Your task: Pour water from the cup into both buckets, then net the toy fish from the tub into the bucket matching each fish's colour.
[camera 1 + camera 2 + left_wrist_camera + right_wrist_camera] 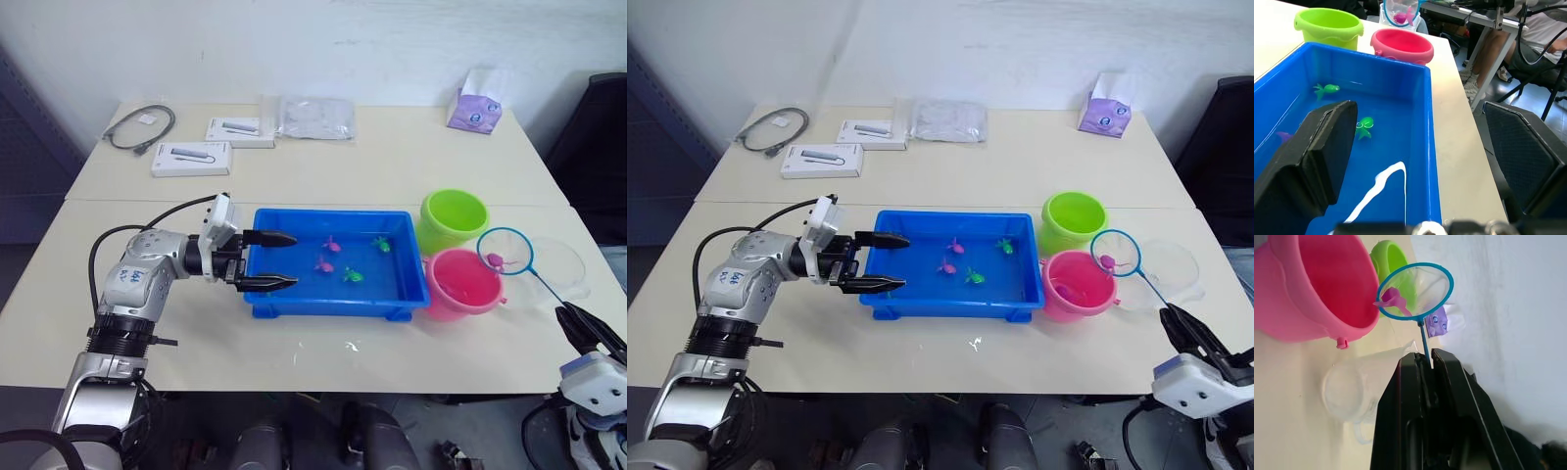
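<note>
Right hand (pixel 1425 363) clamped on the net (pixel 506 251) handle, ring held above the pink bucket (pixel 463 283), a pink fish (pixel 494 260) in the mesh; left hand (pixel 279 259) fingers apart over the blue tub's (pixel 333 303) left end; green bucket (pixel 454 219) just beyond the pink one; clear cup (pixel 563 269) at right on the surface (pixel 392 166).

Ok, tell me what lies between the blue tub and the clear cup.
In the left eye view, the pink bucket stands between the tub and the cup, with the green bucket just behind it.
</note>
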